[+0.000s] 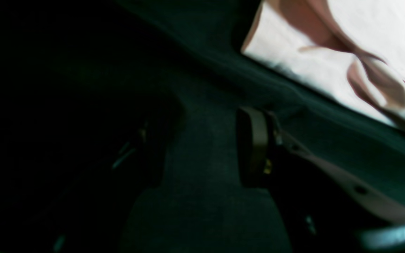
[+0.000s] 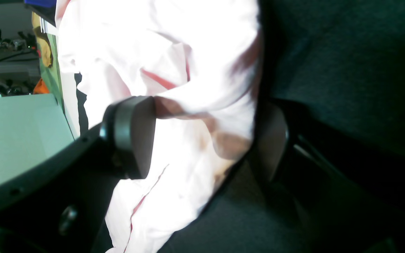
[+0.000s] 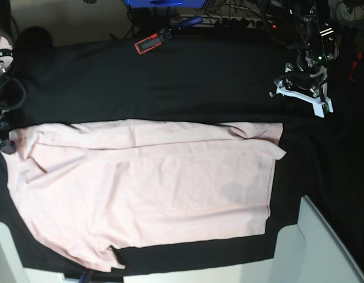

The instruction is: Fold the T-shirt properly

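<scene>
Pale pink T-shirt (image 3: 152, 188) lies spread flat, plain side up, across the black table cloth (image 3: 170, 82), filling the middle to 9 o'clock. Right gripper (image 2: 206, 137) at the 9 o'clock edge – jaws parted with bunched fabric between them, not pinched. Left gripper (image 1: 195, 147) at 2 o'clock, jaws apart over bare cloth, well off the shirt. Risk – the right gripper closing on several layers or on the table cloth, dragging the shirt into wrinkles.
</scene>
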Tool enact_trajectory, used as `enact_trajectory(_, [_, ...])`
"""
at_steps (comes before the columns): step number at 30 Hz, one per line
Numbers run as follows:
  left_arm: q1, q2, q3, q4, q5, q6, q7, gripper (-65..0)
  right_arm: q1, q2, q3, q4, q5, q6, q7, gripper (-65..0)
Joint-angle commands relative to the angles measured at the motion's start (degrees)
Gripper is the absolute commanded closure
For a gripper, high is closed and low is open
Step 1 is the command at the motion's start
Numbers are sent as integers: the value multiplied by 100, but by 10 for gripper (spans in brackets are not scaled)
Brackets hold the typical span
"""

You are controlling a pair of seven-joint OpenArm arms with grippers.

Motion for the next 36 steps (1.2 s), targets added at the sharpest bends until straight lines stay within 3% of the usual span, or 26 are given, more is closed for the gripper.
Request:
enact_trajectory(1, [-6, -56, -28, 81, -26, -1, -107, -311, 93, 137, 13, 75, 113, 96, 39, -421])
enact_trajectory(11, [-14, -56, -37, 81, -26, -1, -107, -311, 84, 119, 13, 110, 263, 114, 30, -425])
enact_trajectory(16, [-50, -65, -37, 72, -26, -1, -107, -312, 14, 145, -127, 110, 500, 764, -419, -429])
enact_trajectory(22, [-58, -65, -37, 72, -26, -1, -107, -312, 181, 119, -787, 102, 509, 746, -471, -429])
enact_trajectory(32, [-14, -65, -37, 72, -26, -1, -107, -312, 208, 93, -787, 66, 526, 738, -454, -418])
enact_trajectory(34, [-14, -65, -37, 72, -26, -1, -107, -312, 199, 84, -787, 66, 526, 738, -454, -390])
enact_trajectory(36, [-14, -65, -37, 72, -26, -1, -107, -312, 199, 84, -787, 66, 526, 738, -454, -310])
